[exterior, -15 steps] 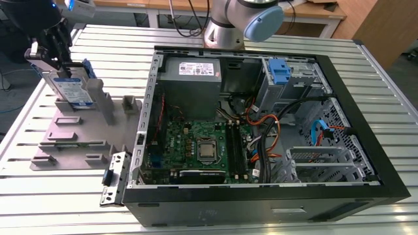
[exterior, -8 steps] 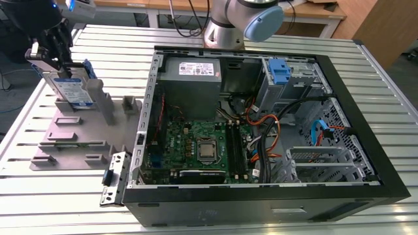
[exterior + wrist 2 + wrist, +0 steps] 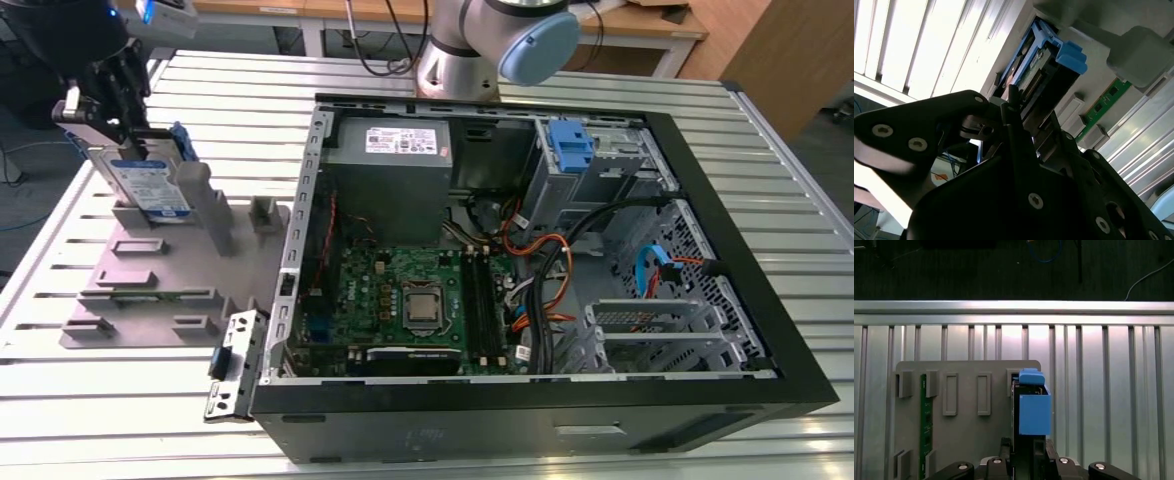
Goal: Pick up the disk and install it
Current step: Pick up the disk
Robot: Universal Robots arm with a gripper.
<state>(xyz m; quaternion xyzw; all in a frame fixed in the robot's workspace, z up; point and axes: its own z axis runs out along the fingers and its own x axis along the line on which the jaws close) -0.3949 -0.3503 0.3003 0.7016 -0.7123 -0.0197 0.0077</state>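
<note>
- We see the gripper point(image 3: 118, 128), at ten o'clock in the exterior view, clamped on the top edge of the disk point(image 3: 144, 180).
- The disk stands upright on the grey fixture point(image 3: 160, 290), at six o'clock from the gripper; we cannot tell whether it is clear of its slot.
- We judge the pick-up begun and the installing not yet done: the open computer case point(image 3: 534, 425) lies at three o'clock, well apart from the disk.
</note>
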